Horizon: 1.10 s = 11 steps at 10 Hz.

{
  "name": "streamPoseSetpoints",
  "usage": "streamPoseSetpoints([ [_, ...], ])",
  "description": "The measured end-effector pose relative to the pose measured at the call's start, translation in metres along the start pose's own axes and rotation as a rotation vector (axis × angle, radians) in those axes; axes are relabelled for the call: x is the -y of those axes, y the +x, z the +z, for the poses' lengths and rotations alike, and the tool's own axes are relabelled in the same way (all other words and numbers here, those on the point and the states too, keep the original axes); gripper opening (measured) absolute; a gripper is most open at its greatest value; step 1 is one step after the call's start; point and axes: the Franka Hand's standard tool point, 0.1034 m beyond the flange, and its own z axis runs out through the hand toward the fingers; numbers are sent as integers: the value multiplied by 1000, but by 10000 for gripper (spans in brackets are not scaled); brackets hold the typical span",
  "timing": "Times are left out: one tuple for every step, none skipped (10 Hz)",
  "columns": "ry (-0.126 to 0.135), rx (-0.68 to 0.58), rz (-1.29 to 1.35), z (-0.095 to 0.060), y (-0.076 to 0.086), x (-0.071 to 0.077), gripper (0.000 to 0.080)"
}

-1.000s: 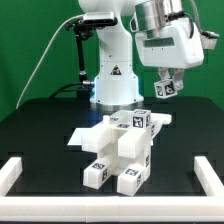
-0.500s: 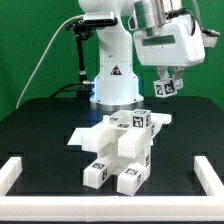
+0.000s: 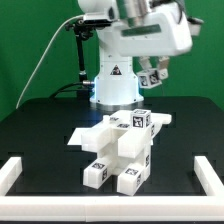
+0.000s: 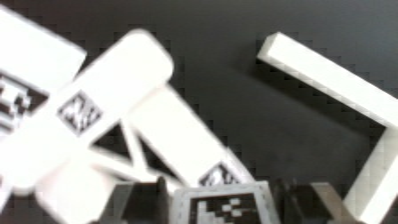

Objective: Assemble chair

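Observation:
The chair (image 3: pixel 122 148), partly put together from white blocky tagged parts, stands in the middle of the black table. My gripper (image 3: pixel 152 77) hangs in the air above and behind it, toward the exterior view's right. It is shut on a small white tagged block (image 3: pixel 151 75). In the wrist view the tagged block (image 4: pixel 224 203) sits between the two dark fingers (image 4: pixel 143 198), and my gripper (image 4: pixel 228 208) is closed on its sides. The chair (image 4: pixel 107 110) shows blurred below it.
Plain white border rails edge the table at the exterior view's left (image 3: pixel 12 172), right (image 3: pixel 208 178) and front (image 3: pixel 100 216). A rail corner (image 4: pixel 331 82) shows in the wrist view. The robot base (image 3: pixel 113 85) stands at the back, with a cable hanging to its left.
The arm has swung toward the exterior view's left and slightly up, carrying the tagged block with it. The chair has not moved.

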Motion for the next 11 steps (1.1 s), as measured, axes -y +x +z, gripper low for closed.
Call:
streamPoseSetpoints([
  [-5, -14, -10, -2, 6, -2, 284],
  [3, -13, -3, -1, 6, -2, 284],
  [2, -13, -4, -1, 6, -2, 284],
  [2, -13, -4, -1, 6, -2, 284],
  [1, -13, -3, 0, 6, -2, 284],
  [-2, -14, -9, 0, 8, -3, 284],
  [-48, -26, -119, 1, 19, -10, 284],
  [-78, -45, -197, 1, 34, -12, 284],
  [-99, -60, -246, 3, 41, -12, 284],
  [-104, -64, -297, 4, 47, -13, 284],
  [-107, -65, -314, 5, 52, -15, 284],
])
